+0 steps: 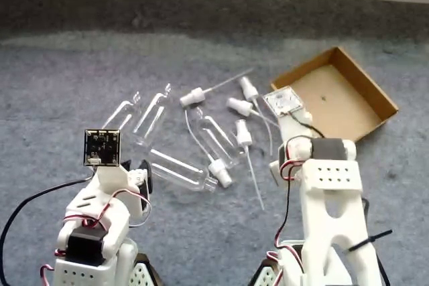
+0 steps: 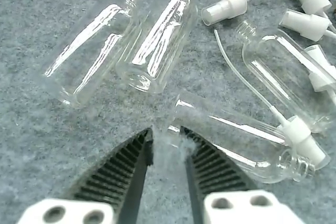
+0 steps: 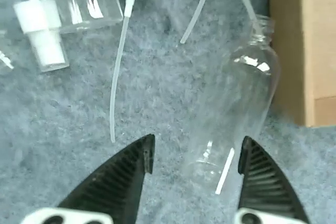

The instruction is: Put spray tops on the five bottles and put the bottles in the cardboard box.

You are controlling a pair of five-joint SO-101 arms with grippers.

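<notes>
While the cardboard box by the tabletop's right edge sits empty, bottles lie uncapped mid-tabletop with spray tops loose. The right gripper is spread astride one bottle beside the box. The left gripper is slightly parted and holds nothing. Looks like nothing is done yet.

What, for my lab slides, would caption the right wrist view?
Right gripper, open, over the base of an uncapped clear bottle lying beside the cardboard box.

Glossy clear bottles, matt cardboard box, rough carpet
</notes>
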